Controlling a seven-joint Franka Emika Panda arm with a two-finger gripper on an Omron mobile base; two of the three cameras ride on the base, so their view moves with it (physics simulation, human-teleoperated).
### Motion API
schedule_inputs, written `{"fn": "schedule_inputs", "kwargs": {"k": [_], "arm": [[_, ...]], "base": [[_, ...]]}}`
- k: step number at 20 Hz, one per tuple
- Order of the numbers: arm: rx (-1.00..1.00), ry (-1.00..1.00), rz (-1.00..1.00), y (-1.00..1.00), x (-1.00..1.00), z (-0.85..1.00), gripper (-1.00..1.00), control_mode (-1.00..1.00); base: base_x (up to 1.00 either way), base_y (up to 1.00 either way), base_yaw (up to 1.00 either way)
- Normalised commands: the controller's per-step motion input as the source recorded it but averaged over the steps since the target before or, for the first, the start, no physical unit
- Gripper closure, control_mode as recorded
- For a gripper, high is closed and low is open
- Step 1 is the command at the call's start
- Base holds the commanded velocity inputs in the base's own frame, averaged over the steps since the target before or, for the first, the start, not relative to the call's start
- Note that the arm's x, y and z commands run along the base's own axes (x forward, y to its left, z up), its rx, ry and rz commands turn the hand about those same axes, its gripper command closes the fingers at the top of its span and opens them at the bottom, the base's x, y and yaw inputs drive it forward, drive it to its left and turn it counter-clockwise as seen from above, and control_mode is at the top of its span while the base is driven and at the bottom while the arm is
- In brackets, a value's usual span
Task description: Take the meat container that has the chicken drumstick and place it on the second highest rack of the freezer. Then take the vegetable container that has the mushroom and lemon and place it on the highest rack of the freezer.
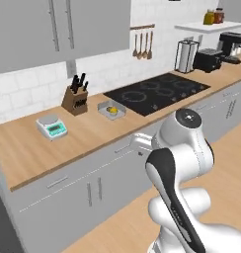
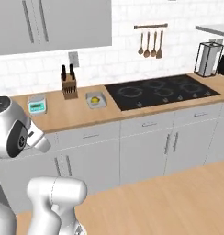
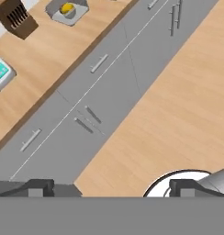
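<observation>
A small grey tray (image 1: 111, 109) is seen on the wooden worktop (image 1: 53, 148), just left of the black hob (image 1: 157, 92) and to the right of a knife block (image 1: 75, 99). A yellow lemon (image 1: 112, 109) is seen lying in the tray; whether a mushroom lies beside it cannot be told at this size. In the right base view the same tray (image 2: 96, 100) is seen between the knife block (image 2: 69, 86) and the hob (image 2: 162, 92), with the lemon (image 2: 96, 98) inside it. In the hand view the tray (image 3: 66, 11) is seen at the upper left, on the worktop (image 3: 45, 59), with the lemon (image 3: 67, 8) in it and the knife block (image 3: 15, 17) near it.

A small kitchen scale (image 1: 52, 127) with a green display is set on the worktop left of the knife block, well apart from the tray. Wooden spoons (image 1: 142, 45) are hung on the tiled wall above the hob, and a toaster (image 1: 208, 60) is stood at the far right of the worktop.

The gripper (image 3: 109, 187) is held well away from the tray, out over the wooden floor (image 3: 178, 105) in front of the grey cabinet doors (image 3: 109, 82). Its two dark fingertips (image 3: 40, 187) are seen far apart at the bottom of the hand view, so the jaws are spread, with nothing between them.
</observation>
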Motion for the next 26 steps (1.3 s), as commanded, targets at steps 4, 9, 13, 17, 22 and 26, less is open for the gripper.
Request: {"fn": "schedule_inputs", "kwargs": {"k": [4, 9, 13, 17, 22, 26], "arm": [[0.00, 0.00, 0.00, 0.00, 0.00, 0.00, -1.00, 1.00], [0.00, 0.00, 0.00, 0.00, 0.00, 0.00, -1.00, 1.00], [0.00, 0.00, 0.00, 0.00, 0.00, 0.00, -1.00, 1.00], [0.00, 0.00, 0.00, 0.00, 0.00, 0.00, -1.00, 1.00], [0.00, 0.00, 0.00, 0.00, 0.00, 0.00, -1.00, 1.00], [0.00, 0.00, 0.00, 0.00, 0.00, 0.00, -1.00, 1.00]], "base": [[0.91, -0.59, 0.33], [0.79, -0.31, 0.39], [0.76, -0.30, 0.39], [0.68, -0.28, 0.40], [0.63, -0.35, 0.41], [0.61, -0.44, 0.37]]}}
